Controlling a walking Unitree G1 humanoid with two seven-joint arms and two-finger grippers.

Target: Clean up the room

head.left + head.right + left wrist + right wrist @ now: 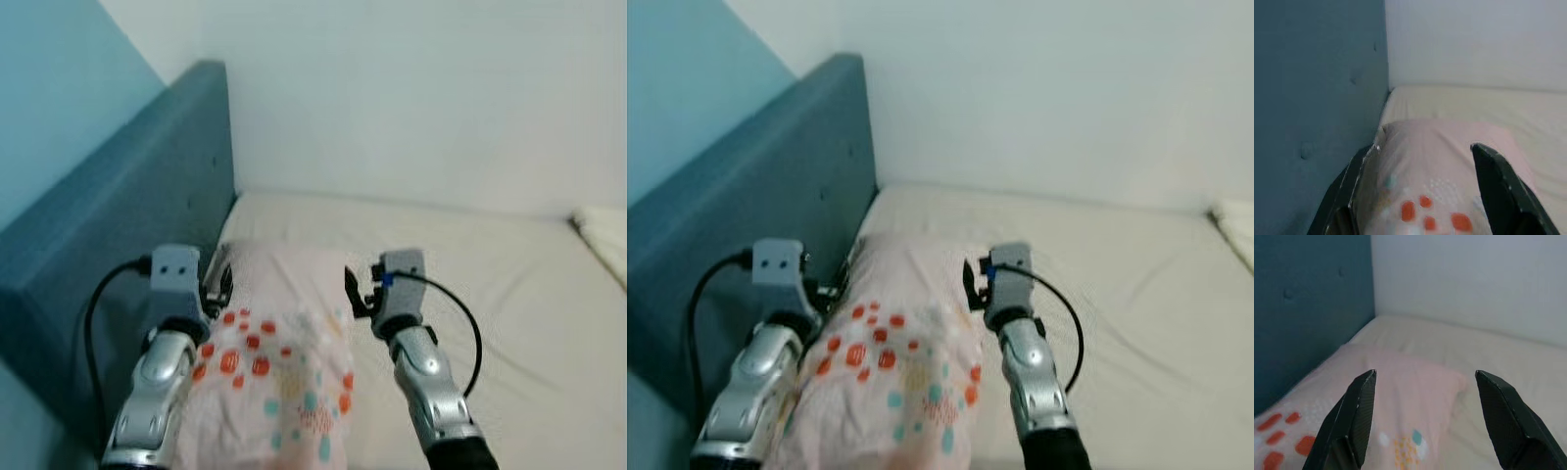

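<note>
Closest to you was the pink spotted pillow (279, 377), lying on the bed (509, 294) against the blue headboard (127, 215). Your left tool (1415, 191) was spread above the pillow, the right tool (1422, 421) spread just above it. My guess: soft fabric could've slipped or bunched. No readable writing anywhere.
</note>
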